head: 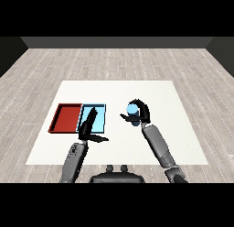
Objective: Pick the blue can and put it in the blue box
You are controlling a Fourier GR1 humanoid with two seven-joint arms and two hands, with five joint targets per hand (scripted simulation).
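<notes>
I am seeing my right hand [140, 112] curling its fingers [135, 103] round the blue can [133, 112], right of the frame's centre. My left hand [88, 125] is reaching with straight fingers over the light blue tray [101, 117], which is lying beside the red tray [66, 117] on the white worktop [119, 143].

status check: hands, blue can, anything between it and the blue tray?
Right hand curled round blue can, right of both trays. Left hand open, fingers straight, over blue tray: partly in the way. Red tray beside it.
</notes>
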